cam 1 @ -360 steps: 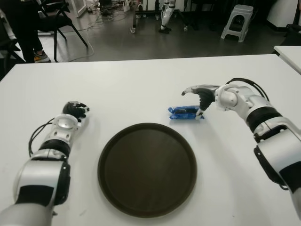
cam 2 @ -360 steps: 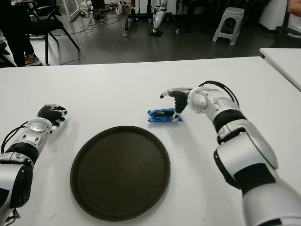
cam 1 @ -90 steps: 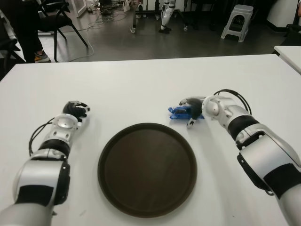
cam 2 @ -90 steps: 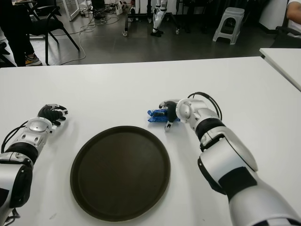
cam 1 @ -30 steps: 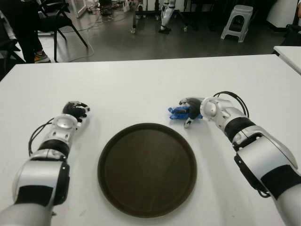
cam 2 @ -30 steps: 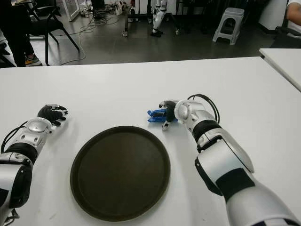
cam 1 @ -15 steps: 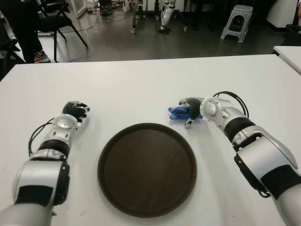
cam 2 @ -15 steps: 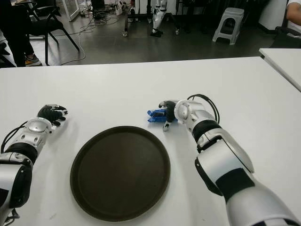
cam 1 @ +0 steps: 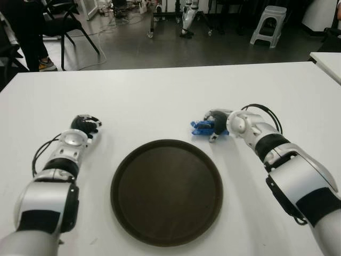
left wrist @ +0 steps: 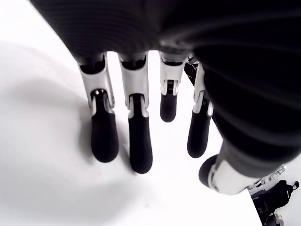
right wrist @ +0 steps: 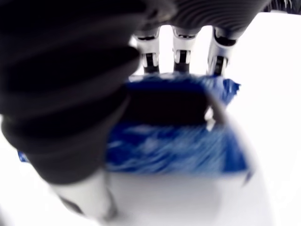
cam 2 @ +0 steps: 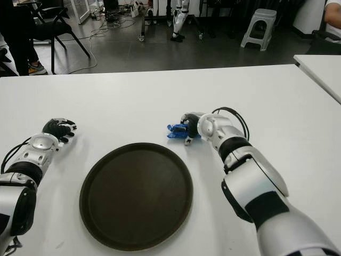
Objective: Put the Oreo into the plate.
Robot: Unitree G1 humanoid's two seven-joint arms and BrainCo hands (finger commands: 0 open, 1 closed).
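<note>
Right wrist view: right hand (cam 1: 217, 128) still closing on blue Oreo pack (cam 1: 201, 127), low by tabletop (cam 1: 160, 101) just beyond empty plate (cam 1: 166, 191); carry and drop outstanding; left hand (cam 1: 85, 125) relaxed, empty, left of plate.

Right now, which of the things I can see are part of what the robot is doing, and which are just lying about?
Part of the job:
- blue Oreo packet, on the table just beyond the plate
- round dark plate, nothing on it yet
- right hand, fingers still closing on the packet

Just there:
- left hand, idle, left of the plate
- white table
- stool and chair on the floor behind
</note>
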